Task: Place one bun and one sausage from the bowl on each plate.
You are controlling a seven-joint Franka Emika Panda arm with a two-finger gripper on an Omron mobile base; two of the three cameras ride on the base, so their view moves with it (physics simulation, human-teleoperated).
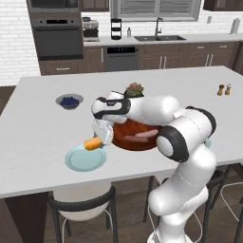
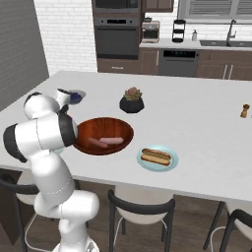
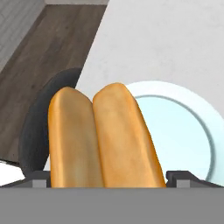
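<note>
- Bun point(image 1: 93, 143), split yellow-orange, is clamped in my gripper point(image 1: 95, 140); it hangs above the far rim of the near plate point(image 1: 85, 158), close over it, though I cannot tell whether it touches. In the hand view the bun point(image 3: 103, 140) fills the foreground between my two dark fingertips point(image 3: 177, 176), with the plate point(image 3: 188, 131) showing past it at about 3 o'clock.
- Near plate: pale blue-green, round and flat, lying on the white desk point(image 1: 38, 128) at about 8 o'clock from the bowl point(image 1: 135, 135); its surface is bare.
- Bowl: wide, glossy, reddish-brown, at mid-desk; my forearm crosses above it in the left base view. In the right base view the bowl point(image 2: 103, 135) holds one pinkish sausage point(image 2: 106, 142), lying flat near its middle.
- Second plate point(image 2: 157, 160): at about 4 o'clock from the bowl in the right base view, just beside its rim but apart from it. It carries the other bun point(image 2: 156, 156) with a reddish-brown sausage point(image 2: 156, 155) lying along its slot.
- Potted succulent point(image 2: 132, 101): black pot, standing at about 1 o'clock from the bowl in the right base view, near it but apart.
- Small grey bowl of blueberries point(image 1: 70, 101): at about 10 o'clock from the wooden bowl in the left base view, well apart.
- Two small shakers point(image 1: 224, 89): standing side by side near the desk's right edge in the left base view, well apart from the dishes.
</note>
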